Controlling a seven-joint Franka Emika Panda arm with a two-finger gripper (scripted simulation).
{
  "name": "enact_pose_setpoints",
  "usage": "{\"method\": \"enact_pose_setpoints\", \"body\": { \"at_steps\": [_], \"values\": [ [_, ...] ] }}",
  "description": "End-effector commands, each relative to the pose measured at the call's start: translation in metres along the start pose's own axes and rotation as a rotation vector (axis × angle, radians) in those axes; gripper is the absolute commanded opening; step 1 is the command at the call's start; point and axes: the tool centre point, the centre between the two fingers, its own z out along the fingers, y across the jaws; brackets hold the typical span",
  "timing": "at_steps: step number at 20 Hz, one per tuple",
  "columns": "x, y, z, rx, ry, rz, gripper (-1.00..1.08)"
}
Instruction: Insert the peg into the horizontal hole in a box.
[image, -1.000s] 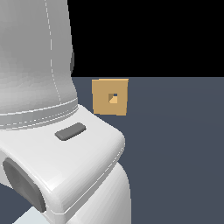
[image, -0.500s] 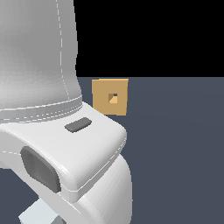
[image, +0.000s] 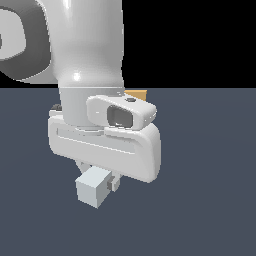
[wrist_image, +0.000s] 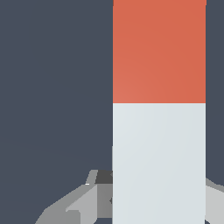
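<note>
In the exterior view my gripper (image: 100, 176) hangs under the white hand, shut on the peg (image: 93, 188). Only the peg's light grey-white end shows there, just above the dark floor. In the wrist view the peg (wrist_image: 159, 131) runs straight away from the camera, white near the fingers (wrist_image: 83, 203) and red-orange at its far end. The fingers sit on either side of the white part. The tan box (image: 138, 94) shows only as a thin sliver behind the arm's wrist. Its horizontal hole is hidden.
The arm's large white links (image: 85, 45) fill the upper part of the exterior view and block the sight of the box. The dark blue-grey floor (image: 210, 190) stretches around the hand on all sides.
The arm has turned and the hand has come into the exterior view with the peg in it. The box, earlier fully visible with its hole, is now almost covered by the wrist.
</note>
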Motion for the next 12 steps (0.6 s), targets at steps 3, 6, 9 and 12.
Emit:
{"method": "enact_pose_setpoints", "body": {
  "at_steps": [3, 6, 9, 12],
  "values": [
    [0.069, -0.015, -0.017, -0.003, 0.0, -0.089, -1.0],
    [0.113, -0.027, -0.027, -0.004, 0.0, -0.145, -1.0],
    [0.149, -0.04, -0.035, -0.004, 0.0, -0.193, -1.0],
    [0.177, -0.051, -0.041, -0.003, 0.001, -0.23, -1.0]
  ]
}}
